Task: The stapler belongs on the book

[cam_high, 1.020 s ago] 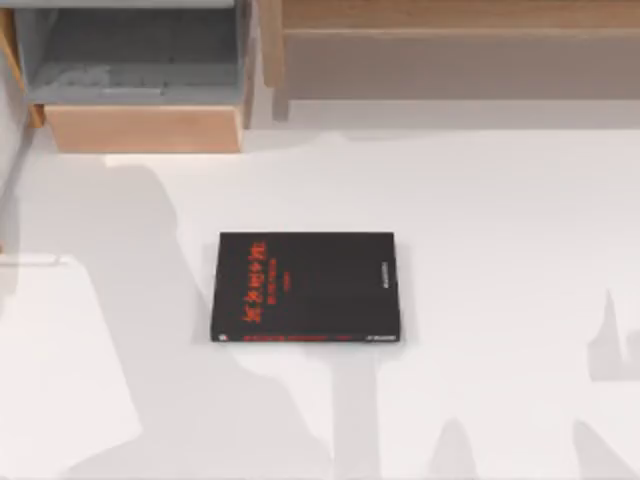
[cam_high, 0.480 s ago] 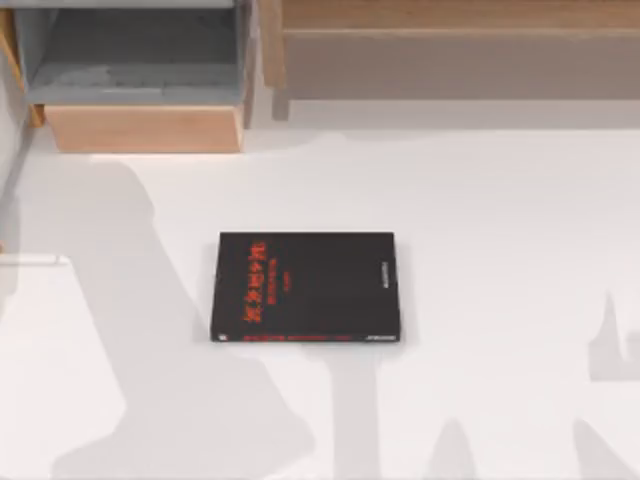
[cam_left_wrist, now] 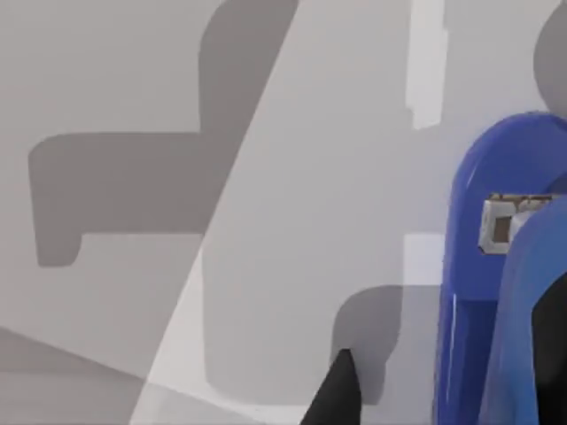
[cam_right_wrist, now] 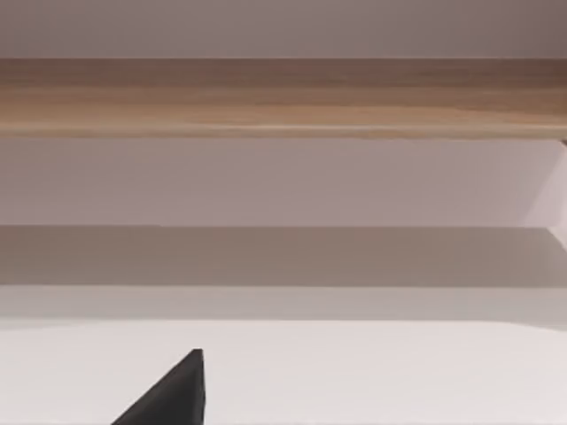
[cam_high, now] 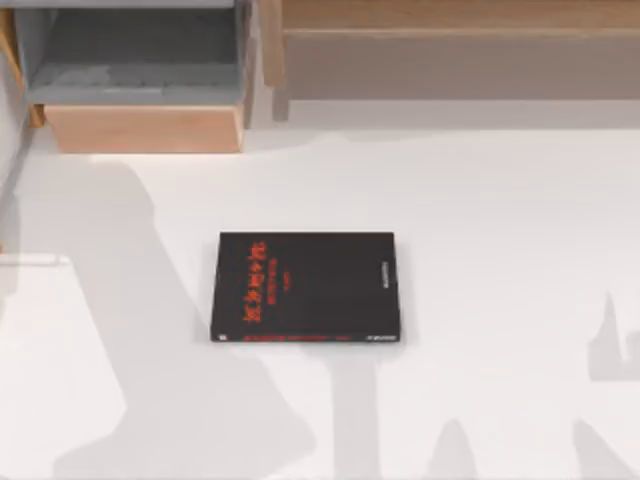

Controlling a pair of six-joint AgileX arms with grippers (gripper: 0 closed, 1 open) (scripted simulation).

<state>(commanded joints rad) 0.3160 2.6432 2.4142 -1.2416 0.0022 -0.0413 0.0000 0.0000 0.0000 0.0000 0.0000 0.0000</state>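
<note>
End effector first: my left end effector hangs over the white surface, and in the left wrist view one dark fingertip pokes up beside the blue stapler. A second dark shape sits at that picture's edge against the stapler's far side, so the fingers seem to straddle it, but I cannot tell whether they are pressed onto it or standing apart from it. My right end effector shows just one dark fingertip in the right wrist view, over bare white surface and facing a wooden shelf board; I cannot tell how wide it stands.

From largest to smallest: the white surface spreads across the top view, crossed by grey shadows. Along its far edge stand a long wooden shelf unit to the right and a wooden box with a grey inside to the left. The black book lies flat near the middle, red characters toward its left side, small white lettering by its right edge, nothing on its cover. The stapler, with a small metal part showing in its blue body, lies on the white surface.
</note>
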